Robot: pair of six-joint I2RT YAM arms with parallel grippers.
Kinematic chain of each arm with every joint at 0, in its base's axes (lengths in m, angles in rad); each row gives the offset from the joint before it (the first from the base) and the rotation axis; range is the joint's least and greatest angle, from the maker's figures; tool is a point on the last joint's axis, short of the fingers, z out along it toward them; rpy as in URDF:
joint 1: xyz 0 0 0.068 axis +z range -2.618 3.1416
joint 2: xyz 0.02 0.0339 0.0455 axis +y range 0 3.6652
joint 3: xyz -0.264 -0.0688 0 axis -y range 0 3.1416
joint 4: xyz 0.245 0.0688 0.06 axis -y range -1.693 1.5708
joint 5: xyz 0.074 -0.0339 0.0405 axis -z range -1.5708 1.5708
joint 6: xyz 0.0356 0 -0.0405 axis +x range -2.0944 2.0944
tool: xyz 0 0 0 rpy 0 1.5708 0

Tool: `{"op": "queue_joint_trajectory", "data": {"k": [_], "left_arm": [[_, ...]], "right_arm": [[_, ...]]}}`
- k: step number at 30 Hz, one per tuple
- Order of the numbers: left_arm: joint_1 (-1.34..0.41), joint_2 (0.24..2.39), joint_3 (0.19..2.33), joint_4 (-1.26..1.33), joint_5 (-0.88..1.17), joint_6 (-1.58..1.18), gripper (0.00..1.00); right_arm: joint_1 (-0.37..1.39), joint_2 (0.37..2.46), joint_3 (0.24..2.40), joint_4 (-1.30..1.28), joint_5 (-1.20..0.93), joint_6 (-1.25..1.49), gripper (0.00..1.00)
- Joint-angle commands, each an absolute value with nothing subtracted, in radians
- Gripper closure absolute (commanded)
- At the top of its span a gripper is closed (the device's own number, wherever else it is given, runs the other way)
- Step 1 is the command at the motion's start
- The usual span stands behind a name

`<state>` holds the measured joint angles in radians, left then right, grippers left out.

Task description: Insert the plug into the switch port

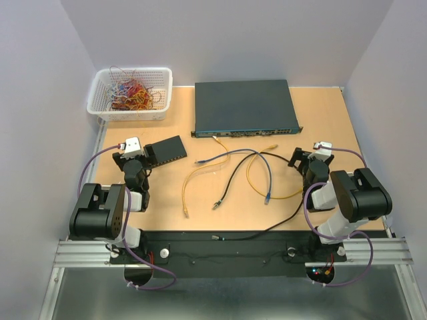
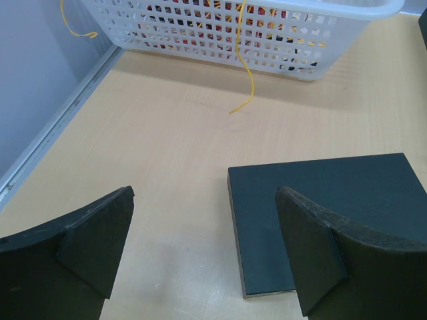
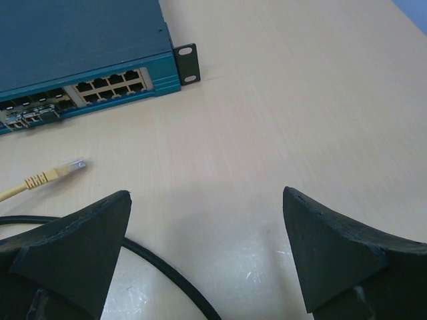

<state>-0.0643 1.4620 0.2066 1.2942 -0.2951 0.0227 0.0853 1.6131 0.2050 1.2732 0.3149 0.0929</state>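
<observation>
**Small black switch beside your left gripper; both grippers released**

The small black switch (image 1: pixel 167 150) lies flat and skewed on the bench (image 1: pixel 333 120), just beside your left gripper (image 1: pixel 133 155). From the left wrist you see only its plain dark top and three corners (image 2: pixel 333 200). The gripper's right finger hides part of it, and its sockets can be made out only in the top view.

Loose cables lie mid-bench between the arms. Among them are a yellow cable (image 1: pixel 190 180) and a black cable (image 1: pixel 233 180). A yellow plug (image 3: pixel 67 168) lies near the rack switch (image 3: pixel 73 33), well apart from the small switch. You cannot tell which plug belongs to the task.

The rack switch shows rows of sockets to the right wrist, but the frame cuts off its left part and any lettering is too small to read.

Your left gripper (image 2: pixel 203 200) and right gripper (image 3: pixel 207 193) both stand wide and hold nothing. The black cable passes under the right gripper's left finger.

A white basket (image 1: pixel 130 93) of tangled wires sits in the far left corner, its top cut off in the left wrist view.
</observation>
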Motion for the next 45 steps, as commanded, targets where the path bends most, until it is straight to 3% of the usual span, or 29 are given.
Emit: {"op": "queue_joint_trajectory", "data": {"k": [1, 6, 9, 10, 16, 19, 21, 25, 31, 34, 38, 45], "left_arm": [[-0.066, 1.457, 0.229, 1.574, -0.296, 0.037, 0.01], [-0.067, 1.457, 0.229, 1.574, -0.298, 0.035, 0.01], [-0.067, 1.457, 0.229, 1.572, -0.296, 0.035, 0.01], [-0.067, 1.459, 0.229, 1.574, -0.296, 0.037, 0.01], [-0.067, 1.457, 0.229, 1.574, -0.296, 0.037, 0.01], [-0.067, 1.459, 0.229, 1.574, -0.298, 0.037, 0.01], [-0.067, 1.459, 0.229, 1.574, -0.295, 0.037, 0.01], [-0.066, 1.457, 0.229, 1.572, -0.296, 0.037, 0.01], [-0.066, 1.454, 0.235, 1.554, -0.183, 0.077, 0.01], [-0.075, 1.437, 0.239, 1.551, -0.268, 0.055, 0.01], [-0.08, 1.318, 0.31, 1.256, -0.347, 0.011, 0.01], [-0.08, 1.134, 0.296, 1.043, -0.443, -0.141, 0.01]], "right_arm": [[0.083, 1.574, 0.193, 1.371, 0.342, 0.095, 0.0], [0.095, 1.399, 0.201, 1.249, 0.304, 0.057, 0.0], [0.1, 1.249, 0.31, 0.985, 0.244, 0.129, 0.0], [0.11, 1.192, 0.358, 0.813, 0.133, 0.13, 0.0], [0.271, 1.017, 0.46, 0.57, -0.02, 0.135, 0.0], [0.318, 1.003, 0.477, 0.602, -0.236, 0.292, 0.0], [0.318, 1.038, 0.471, 0.601, -0.187, 0.584, 0.0], [0.319, 1.185, 0.524, 0.622, -0.339, 0.649, 0.0], [0.403, 1.101, 0.615, 0.268, -0.156, 0.531, 0.0], [0.494, 1.117, 0.713, 0.08, -0.105, 0.525, 0.0], [0.662, 1.147, 0.85, -0.142, 0.144, 0.488, 0.0], [0.845, 1.18, 0.917, -0.267, 0.399, 0.549, 0.0]]}}
